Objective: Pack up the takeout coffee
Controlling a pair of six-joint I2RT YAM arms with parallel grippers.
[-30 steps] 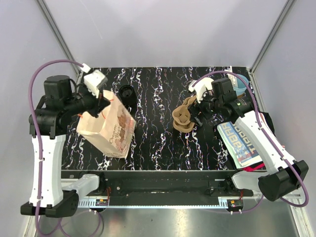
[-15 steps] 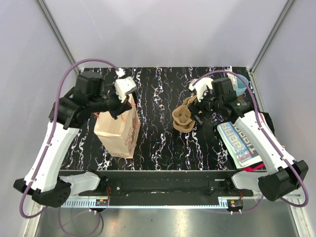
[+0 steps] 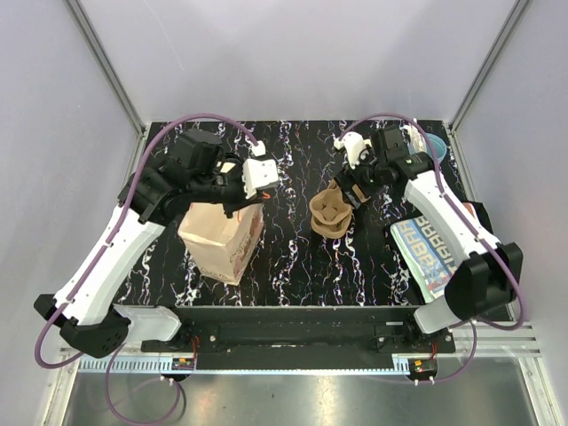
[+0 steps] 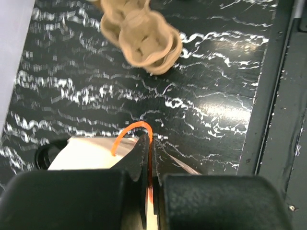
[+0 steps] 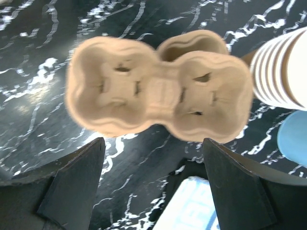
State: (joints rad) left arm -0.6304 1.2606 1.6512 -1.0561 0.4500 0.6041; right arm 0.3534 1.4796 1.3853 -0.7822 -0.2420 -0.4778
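**Jaws.** The left gripper (image 4: pixel 148 142) is clenched on the orange handle (image 4: pixel 125 135) of a paper bag (image 3: pixel 220 241). The bag stands upright on the marbled black table (image 3: pixel 293 266). The right gripper (image 5: pixel 152 143) is released, with its fingers (image 5: pixel 76 179) spread wide and holding nothing. It hovers over an empty moulded two-cup carrier (image 5: pixel 160 91).

**Task object.** The takeout coffee (image 4: pixel 45 154) appears only as a dark round rim, probably its black lid, just beside the bag in the left wrist view. In the top view the left arm hides it.

**Surroundings.** A stack of nested paper cups (image 5: pixel 283 72), a light blue cup (image 5: pixel 295 139) and a magazine (image 3: pixel 430 253) lie off to the right.

**Progress.** The task is judged to be at an early stage. The bag is in hand, but the coffee sits in neither carrier nor bag. Seating the cup in the carrier and loading the bag both remain to be done.
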